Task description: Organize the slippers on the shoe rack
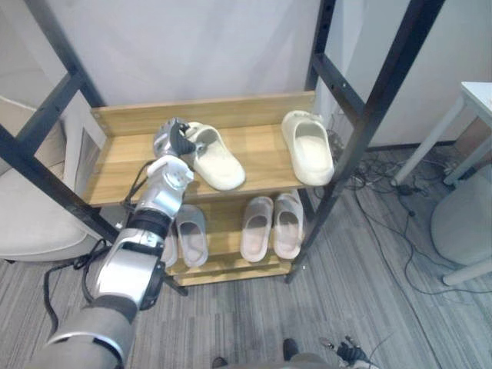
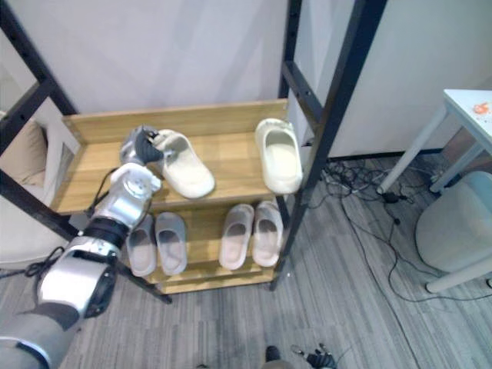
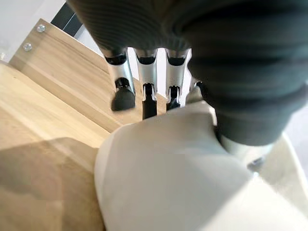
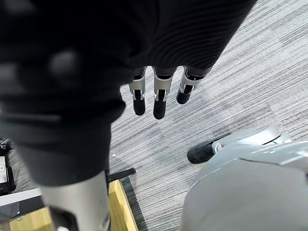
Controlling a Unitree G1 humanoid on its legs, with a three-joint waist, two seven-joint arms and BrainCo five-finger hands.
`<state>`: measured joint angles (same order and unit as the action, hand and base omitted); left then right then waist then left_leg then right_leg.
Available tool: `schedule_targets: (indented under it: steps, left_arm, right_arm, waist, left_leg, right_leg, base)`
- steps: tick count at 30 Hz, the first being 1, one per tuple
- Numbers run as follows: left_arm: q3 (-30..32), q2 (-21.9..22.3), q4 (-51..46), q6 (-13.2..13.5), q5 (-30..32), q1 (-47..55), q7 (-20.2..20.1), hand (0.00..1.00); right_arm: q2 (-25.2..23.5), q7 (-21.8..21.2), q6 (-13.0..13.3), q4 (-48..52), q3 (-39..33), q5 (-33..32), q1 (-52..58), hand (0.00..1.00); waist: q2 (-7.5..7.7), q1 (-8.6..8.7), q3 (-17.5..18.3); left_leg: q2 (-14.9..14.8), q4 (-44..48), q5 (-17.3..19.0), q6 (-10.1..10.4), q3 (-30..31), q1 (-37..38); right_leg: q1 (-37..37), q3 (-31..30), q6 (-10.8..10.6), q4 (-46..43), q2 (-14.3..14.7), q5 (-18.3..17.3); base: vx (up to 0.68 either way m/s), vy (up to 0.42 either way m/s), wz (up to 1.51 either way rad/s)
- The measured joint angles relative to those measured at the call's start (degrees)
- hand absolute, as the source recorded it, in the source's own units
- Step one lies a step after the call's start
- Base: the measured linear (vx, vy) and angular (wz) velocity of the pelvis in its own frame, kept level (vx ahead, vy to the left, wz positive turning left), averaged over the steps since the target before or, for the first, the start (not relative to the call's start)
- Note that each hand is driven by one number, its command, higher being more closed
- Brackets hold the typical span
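**Cream foam slippers: how to bring the slanted one beside its partner**

The two cream foam slippers are on the top board of the wooden shoe rack with black metal posts. The left cream slipper lies slanted across the board. The right cream slipper lies almost straight near the right post, well apart from the first one.

Our left hand is at the back end of the left cream slipper. In the left wrist view its thumb reaches over the rim into the opening while the fingers stay outside, so we judge that the hand is pinching this end. Our right hand hangs over the grey carpet floor with relaxed, straight fingers and holds nothing.

The step in hand, as we judge it, is to turn this slipper and set it next to its partner. The foam looks soft, so we should grip only as hard as needed or the rim may fold and slip out. It seems better to slide and rotate it low over the board than to lift it high. We should stop just beside the right cream slipper without pushing it toward the post.

The grey pair and the pale pair on the lower shelf lie side by side, and this is a good model for the final position.
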<state>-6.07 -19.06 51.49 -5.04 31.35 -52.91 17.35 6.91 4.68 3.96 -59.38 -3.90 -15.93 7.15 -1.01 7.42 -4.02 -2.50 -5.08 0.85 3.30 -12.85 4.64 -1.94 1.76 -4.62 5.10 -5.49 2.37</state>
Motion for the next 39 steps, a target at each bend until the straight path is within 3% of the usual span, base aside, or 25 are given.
schedule_targets:
  steps: [10, 16, 29, 39]
  left_arm:
    - [-0.12, 0.03, 0.03, -0.25, 0.01, -0.43, 0.43, 1.00]
    - [-4.26, 0.33, -3.40, -0.38, 0.06, -0.37, 1.39, 1.00]
    - [-13.15, 5.34, -9.17, 0.97, 2.35, 0.31, 2.79, 1.00]
    - [-14.13, 5.16, -7.10, 2.27, 4.72, -0.24, 4.09, 1.00]
  right_arm:
    - [0.59, -0.04, 0.02, 0.01, 1.90, 0.02, -0.21, 0.00]
    - [0.60, -0.03, 0.03, 0.03, 1.90, 0.02, -0.24, 0.00]
    - [0.55, 0.42, 0.16, 0.53, 1.84, 0.14, -0.28, 0.00]
    - [0.24, 0.99, 0.80, 2.28, -0.55, 0.20, -0.03, 0.00]
  waist:
    - [0.07, 0.17, -0.03]
    - [0.15, 0.07, -0.06]
    - [0.04, 0.47, -0.13]
    - [-0.58, 1.30, -0.43]
  left_leg:
    - [0.03, 0.00, 0.00, 0.00, 0.17, 0.01]
    - [0.11, -0.01, -0.02, -0.02, 0.38, -0.60]
    - [0.13, -0.06, 0.01, -0.02, -0.52, -0.55]
    - [-0.03, -0.42, 0.12, 0.10, -3.78, -0.58]
  right_leg:
    - [0.08, 0.16, 0.00, 0.25, -0.05, 0.00]
    - [0.60, 0.37, -0.02, 0.16, -0.11, -0.01]
    - [1.01, -0.51, -0.09, 0.03, -0.10, 0.14]
    - [2.89, -3.56, -0.20, 0.15, 0.24, 0.92]
  base:
    - [0.00, 0.000, 0.00]
    - [0.00, 0.000, 0.00]
    - [0.00, 0.000, -0.02]
    - [-0.03, -0.016, -0.16]
